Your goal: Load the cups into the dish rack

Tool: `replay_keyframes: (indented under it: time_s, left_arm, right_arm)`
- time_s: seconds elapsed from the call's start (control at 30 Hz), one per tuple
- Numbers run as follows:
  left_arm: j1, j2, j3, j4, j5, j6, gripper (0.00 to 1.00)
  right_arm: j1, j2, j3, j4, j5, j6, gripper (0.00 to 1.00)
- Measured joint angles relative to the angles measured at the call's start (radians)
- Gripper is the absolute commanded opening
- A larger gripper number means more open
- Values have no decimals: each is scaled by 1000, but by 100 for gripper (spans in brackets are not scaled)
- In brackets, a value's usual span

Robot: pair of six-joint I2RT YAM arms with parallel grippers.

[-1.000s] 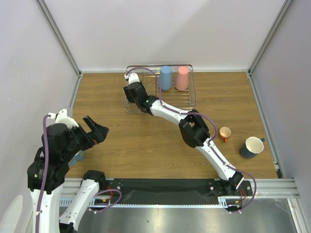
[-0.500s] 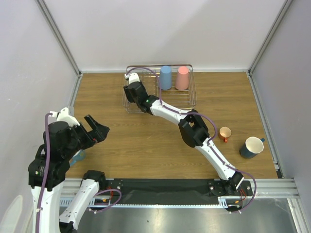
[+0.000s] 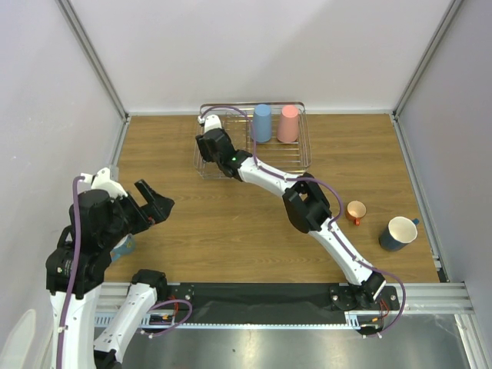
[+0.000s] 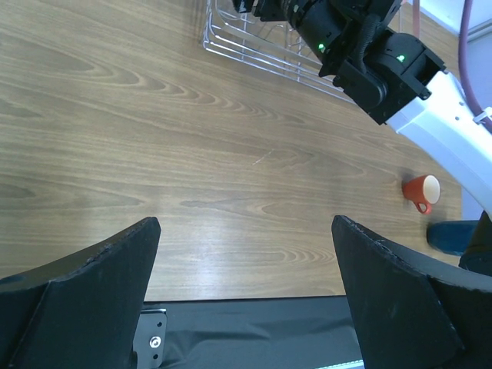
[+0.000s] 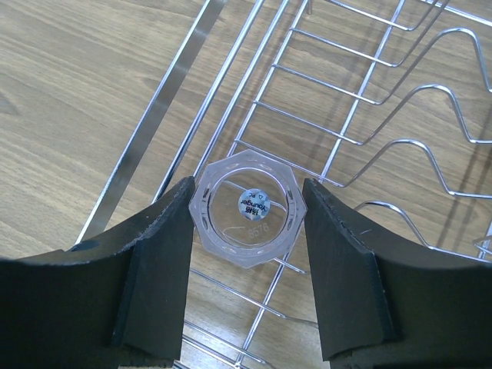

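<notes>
The dish rack (image 3: 307,140) stands at the back of the table with a light blue tumbler (image 3: 262,123) and a pink tumbler (image 3: 288,123) upside down in it. My right gripper (image 3: 209,146) reaches into the rack's left end. In the right wrist view it (image 5: 247,194) is shut on a clear glass (image 5: 246,206), held base up over the rack wires (image 5: 361,100). A small orange cup (image 3: 356,211) and a dark blue mug (image 3: 399,233) sit on the table at the right. My left gripper (image 3: 157,206) hovers open at the front left, holding nothing.
The right arm (image 3: 307,204) stretches diagonally across the table. Grey walls close in the left, back and right sides. A small light blue object (image 3: 123,247) shows beside the left arm. The left wrist view shows the orange cup (image 4: 421,191) and the table's front edge (image 4: 246,298).
My left arm has shifted slightly toward the back right. The right gripper and the glass have stayed in place.
</notes>
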Motion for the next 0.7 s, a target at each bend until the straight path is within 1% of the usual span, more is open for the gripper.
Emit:
replay_keyframes:
  time_s: [0.03, 0.1, 0.17, 0.2, 0.27, 0.3, 0.4, 0.53, 0.7]
  left_arm:
    - [0, 0, -1, 5, 2, 0, 100]
    - [0, 2, -2, 12, 6, 0, 100]
    - [0, 5, -2, 18, 8, 0, 100]
    - [0, 6, -2, 19, 11, 0, 100]
    - [0, 7, -6, 26, 20, 0, 99]
    - [0, 8, -8, 27, 23, 0, 99]
    - [0, 13, -8, 31, 27, 0, 100]
    - [0, 14, -8, 32, 31, 1, 100]
    - [0, 18, -8, 33, 34, 1, 100]
  right_arm:
    - [0, 0, 0, 0, -2, 0, 50]
    - [-1, 0, 0, 0, -5, 1, 57]
    - [-2, 0, 0, 0, -6, 4, 59]
    - [-2, 0, 0, 0, -9, 6, 63]
    - [-2, 0, 0, 0, -13, 7, 67]
    - [-2, 0, 0, 0, -15, 8, 71]
    - [-2, 0, 0, -2, -19, 11, 77]
    - [-2, 0, 4, -2, -17, 11, 79]
    - [-2, 0, 6, -3, -16, 11, 80]
